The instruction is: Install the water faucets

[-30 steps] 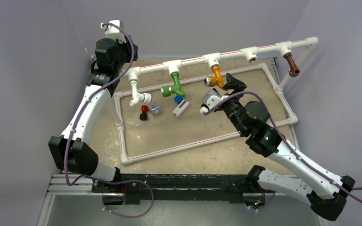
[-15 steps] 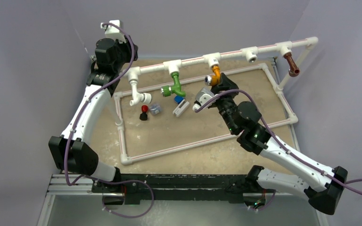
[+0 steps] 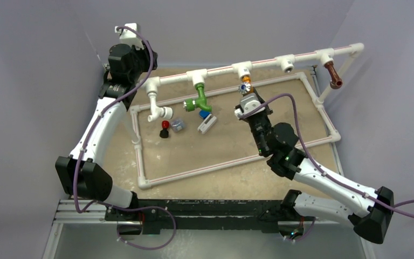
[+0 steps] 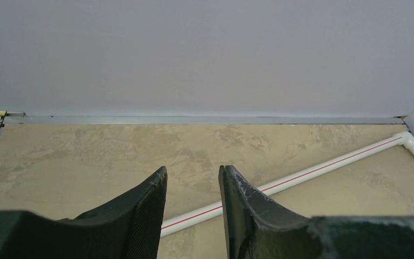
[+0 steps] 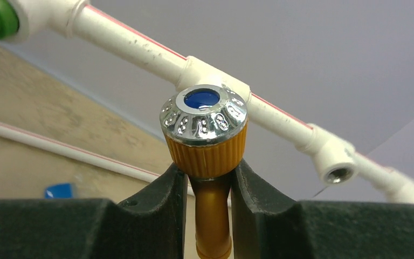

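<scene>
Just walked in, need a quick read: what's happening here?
The right gripper is shut on the orange faucet just below its silver cap, under a tee of the white pipe rail. The left gripper hangs open and empty at the back left. The green faucet and brown faucet hang from that rail.

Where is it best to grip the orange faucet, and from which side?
Take the orange faucet by the slim neck under its ribbed collar, coming from the front, about level: the silver cap flares wider above. The right gripper brackets that neck.
</scene>
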Motion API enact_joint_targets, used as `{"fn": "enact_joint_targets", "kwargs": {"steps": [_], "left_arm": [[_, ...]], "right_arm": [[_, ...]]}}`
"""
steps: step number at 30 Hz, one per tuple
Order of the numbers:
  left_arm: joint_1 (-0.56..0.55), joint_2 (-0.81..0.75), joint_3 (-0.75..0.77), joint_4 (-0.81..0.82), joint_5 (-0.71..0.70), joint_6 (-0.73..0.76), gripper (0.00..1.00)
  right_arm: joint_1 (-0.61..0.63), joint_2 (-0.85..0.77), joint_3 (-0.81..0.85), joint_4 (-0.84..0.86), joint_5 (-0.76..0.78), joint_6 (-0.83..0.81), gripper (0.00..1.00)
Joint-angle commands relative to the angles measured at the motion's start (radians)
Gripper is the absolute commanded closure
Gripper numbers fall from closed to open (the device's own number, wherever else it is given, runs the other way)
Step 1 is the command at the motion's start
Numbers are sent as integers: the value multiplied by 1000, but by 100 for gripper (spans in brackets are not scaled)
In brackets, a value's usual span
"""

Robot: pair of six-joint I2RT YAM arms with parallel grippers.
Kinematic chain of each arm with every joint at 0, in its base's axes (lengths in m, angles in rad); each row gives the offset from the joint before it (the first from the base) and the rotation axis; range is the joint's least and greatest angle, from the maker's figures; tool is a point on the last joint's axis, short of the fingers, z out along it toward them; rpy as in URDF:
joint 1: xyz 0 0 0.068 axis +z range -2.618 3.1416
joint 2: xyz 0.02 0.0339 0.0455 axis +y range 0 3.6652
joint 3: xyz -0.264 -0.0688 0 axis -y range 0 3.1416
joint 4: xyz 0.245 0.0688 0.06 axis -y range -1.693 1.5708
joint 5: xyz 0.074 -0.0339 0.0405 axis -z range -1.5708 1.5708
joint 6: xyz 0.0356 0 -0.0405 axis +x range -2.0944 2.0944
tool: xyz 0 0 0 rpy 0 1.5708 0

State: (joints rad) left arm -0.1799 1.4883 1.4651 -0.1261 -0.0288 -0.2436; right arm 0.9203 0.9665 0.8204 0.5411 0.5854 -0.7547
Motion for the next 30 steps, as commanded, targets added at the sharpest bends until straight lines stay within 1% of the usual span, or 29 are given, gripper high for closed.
{"fn": "enact_joint_targets", "kwargs": {"steps": [1, 2, 8, 10, 11, 18, 23, 28, 30], "left_arm": [[-1, 92, -100, -202, 18, 0, 60], [-1, 92, -100, -202, 18, -1, 60], [-1, 89, -100, -202, 18, -2, 60], [0, 89, -100, -203, 18, -2, 60], [-1, 87, -100, -204, 18, -3, 61], [-1, 84, -99, -204, 17, -2, 60], [-1, 80, -100, -202, 11, -2, 60], [0, 71, -101, -201, -2, -1, 60], [4, 63, -102, -200, -8, -4, 60]], "right_arm": [[25, 3, -47, 66, 3, 487, 100], [24, 0, -50, 73, -2, 586, 100], [24, -6, -61, 72, -13, 1061, 100], [24, -4, -58, 62, -3, 1185, 100], [23, -6, -63, 63, 23, 1366, 100], [4, -4, -113, 107, 18, 1781, 100], [-16, 24, -153, 199, -35, 2019, 100], [-53, 87, -152, 255, -120, 2148, 100], [-61, 116, -144, 276, -142, 2175, 100]]}}
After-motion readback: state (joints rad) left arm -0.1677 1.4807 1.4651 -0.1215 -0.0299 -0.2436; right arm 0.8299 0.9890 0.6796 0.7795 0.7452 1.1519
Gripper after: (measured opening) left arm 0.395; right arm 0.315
